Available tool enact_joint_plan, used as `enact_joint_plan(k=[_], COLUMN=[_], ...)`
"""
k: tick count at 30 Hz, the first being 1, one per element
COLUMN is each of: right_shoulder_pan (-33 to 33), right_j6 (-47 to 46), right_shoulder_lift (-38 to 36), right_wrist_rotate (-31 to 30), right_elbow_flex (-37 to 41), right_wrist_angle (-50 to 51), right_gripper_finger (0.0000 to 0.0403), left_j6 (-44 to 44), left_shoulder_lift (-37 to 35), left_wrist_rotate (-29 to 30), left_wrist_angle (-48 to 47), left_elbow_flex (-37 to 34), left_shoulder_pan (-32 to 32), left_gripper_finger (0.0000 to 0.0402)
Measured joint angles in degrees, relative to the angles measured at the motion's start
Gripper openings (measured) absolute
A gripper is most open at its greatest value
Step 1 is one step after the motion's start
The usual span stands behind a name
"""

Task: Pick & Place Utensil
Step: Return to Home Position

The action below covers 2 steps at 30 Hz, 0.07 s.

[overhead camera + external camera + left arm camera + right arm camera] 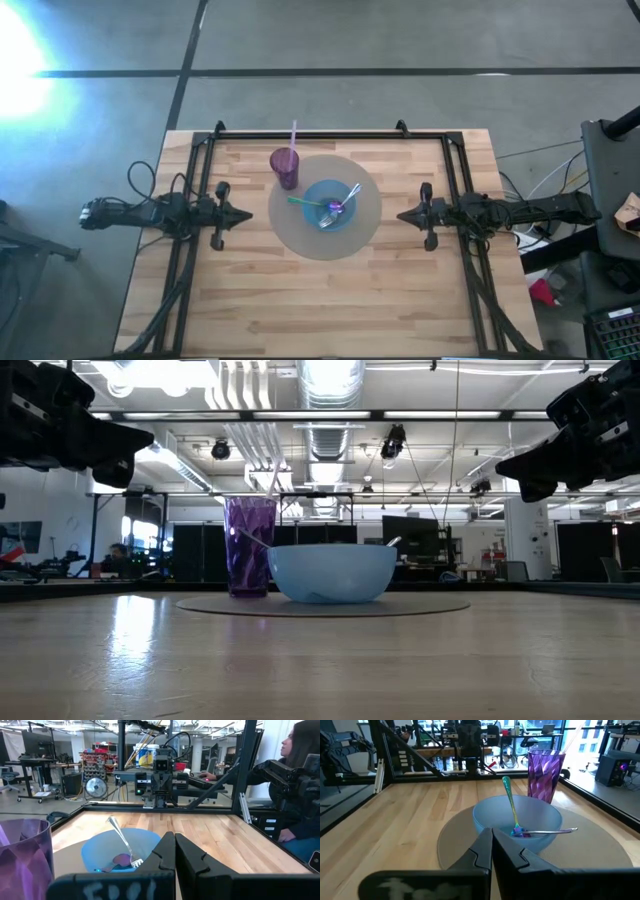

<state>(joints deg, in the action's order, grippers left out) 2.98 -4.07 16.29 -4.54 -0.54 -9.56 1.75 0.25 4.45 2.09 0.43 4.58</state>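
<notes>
A light blue bowl [330, 205] stands on a round grey mat [324, 207] at the table's middle. Two utensils lie in it: a silver fork [345, 200] leaning on the rim toward the right, and a utensil with a green handle [303, 202] and purple head leaning toward the left. A purple cup [285, 167] with a pink straw stands at the mat's far left edge. My left gripper [246, 214] hovers left of the mat, shut. My right gripper [401, 214] hovers right of it, shut. In the right wrist view the bowl [516, 825] sits straight ahead.
Black frame rails [205, 180] run along the table's left, right and far sides. Bare wood [320, 300] lies between the mat and the near edge. A seated person [300, 780] shows beyond the table's right side in the left wrist view.
</notes>
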Motion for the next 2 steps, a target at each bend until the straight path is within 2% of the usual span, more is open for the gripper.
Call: enact_joint_plan(k=[2], right_shoulder_pan=[0.0], right_j6=[0.0], right_shoulder_lift=[0.0], right_wrist_rotate=[0.0], right_elbow_flex=[0.0], right_wrist_angle=[0.0], right_gripper_finger=[0.0008], left_j6=[0.0], left_shoulder_lift=[0.0], left_wrist_rotate=[0.0], left_wrist_angle=[0.0], left_elbow_flex=[0.0], left_shoulder_pan=[0.0], left_gripper_finger=[0.0000])
